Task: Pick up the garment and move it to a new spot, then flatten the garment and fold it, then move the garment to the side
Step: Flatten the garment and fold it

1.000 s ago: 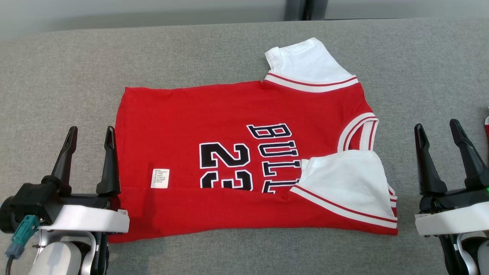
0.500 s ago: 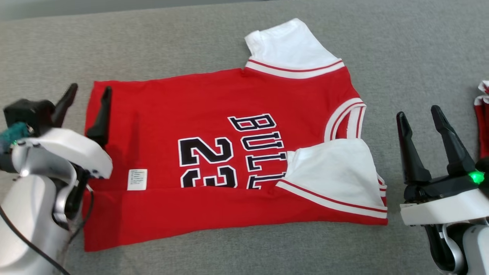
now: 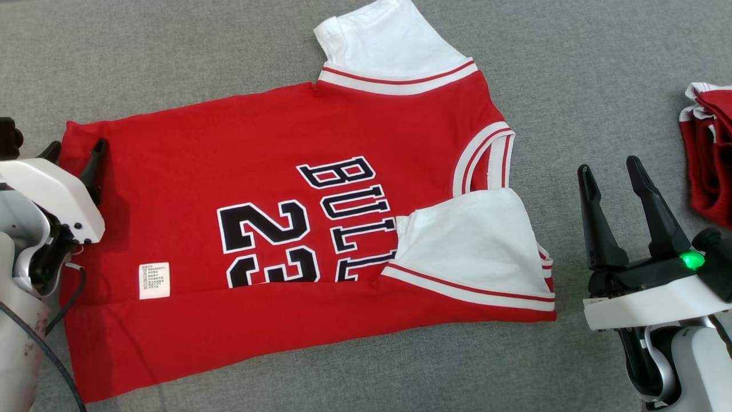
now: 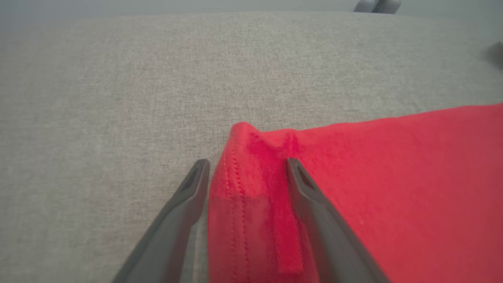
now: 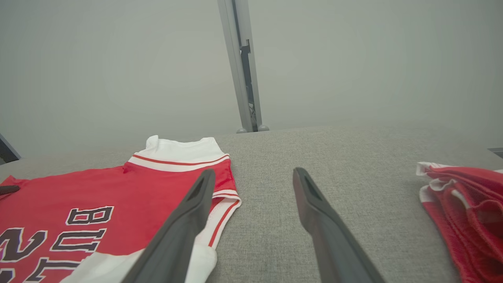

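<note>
I see my left gripper (image 4: pixel 247 163) open, its fingers either side of the jersey's (image 3: pixel 229 149) hem corner; my right gripper (image 3: pixel 608 166) hangs open and empty beside it.

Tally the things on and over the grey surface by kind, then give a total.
Garments: 2, the spread jersey and the bunched red garment
Grippers: 2, the left gripper and the right gripper
Total: 4
</note>
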